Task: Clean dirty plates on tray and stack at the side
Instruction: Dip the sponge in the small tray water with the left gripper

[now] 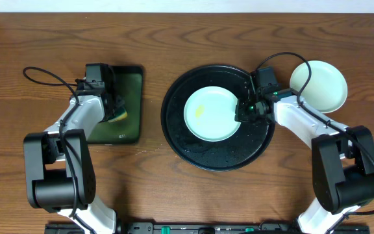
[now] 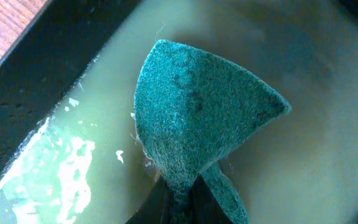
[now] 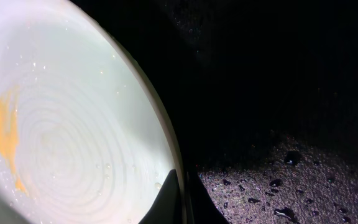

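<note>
A pale mint plate (image 1: 211, 113) with a yellow smear lies on the round black tray (image 1: 187, 140). My right gripper (image 1: 244, 110) is shut on its right rim; in the right wrist view the rim (image 3: 166, 146) runs between my fingers (image 3: 182, 199), and the smear (image 3: 2, 124) shows at left. Another pale plate (image 1: 319, 85) lies on the table right of the tray. My left gripper (image 1: 112, 104) is shut on a green scouring sponge (image 2: 197, 118) over the dark green rectangular tray (image 1: 125, 81), which holds pale soapy water (image 2: 73, 162). A third plate is not in view.
The round tray's surface is speckled with water droplets (image 3: 278, 186). The wooden table (image 1: 148, 175) lies between the two trays. Cables loop above both arms.
</note>
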